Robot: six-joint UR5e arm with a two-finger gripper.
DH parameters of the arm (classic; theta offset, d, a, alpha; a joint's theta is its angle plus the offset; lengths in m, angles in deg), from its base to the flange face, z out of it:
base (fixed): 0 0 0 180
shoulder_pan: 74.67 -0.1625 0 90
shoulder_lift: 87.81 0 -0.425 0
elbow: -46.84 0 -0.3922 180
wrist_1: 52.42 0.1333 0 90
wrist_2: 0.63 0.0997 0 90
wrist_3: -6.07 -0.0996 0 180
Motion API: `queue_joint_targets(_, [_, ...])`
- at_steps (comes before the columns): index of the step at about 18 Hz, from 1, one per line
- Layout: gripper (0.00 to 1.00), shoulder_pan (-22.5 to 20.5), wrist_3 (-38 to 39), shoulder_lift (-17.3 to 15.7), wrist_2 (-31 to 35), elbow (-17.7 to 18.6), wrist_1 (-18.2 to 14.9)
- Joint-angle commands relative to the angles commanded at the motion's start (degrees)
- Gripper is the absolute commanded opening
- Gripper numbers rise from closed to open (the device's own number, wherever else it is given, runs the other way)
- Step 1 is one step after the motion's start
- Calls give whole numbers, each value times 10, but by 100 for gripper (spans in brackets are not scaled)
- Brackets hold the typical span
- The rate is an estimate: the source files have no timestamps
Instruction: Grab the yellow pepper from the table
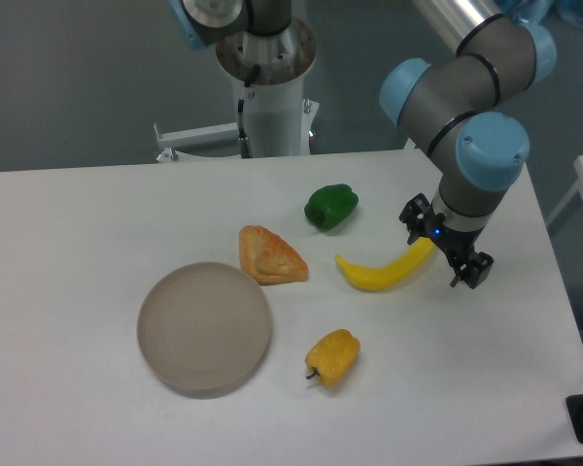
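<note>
One target for you: the yellow pepper lies on the table, down-left of your gripper; the fingers are spread.

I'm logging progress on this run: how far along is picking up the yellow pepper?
Nothing looks done yet: the yellow pepper lies on the table, untouched. In hand: the gripper hangs near the banana tip, off to the pepper's upper right, holding nothing visible. Left: move over the pepper, descend, grasp and lift.
</note>
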Motion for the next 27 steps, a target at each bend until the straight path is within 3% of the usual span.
queue_joint_targets(10, [100, 2, 1, -3, 0, 1, 0])
queue_joint_targets(16, [100, 3, 3, -22, -10, 27, 18])
queue_joint_targets(19, [100, 23, 79, -14, -27, 28, 37])
queue_joint_targets(27, [100, 45, 149, -4, -55, 54, 83])
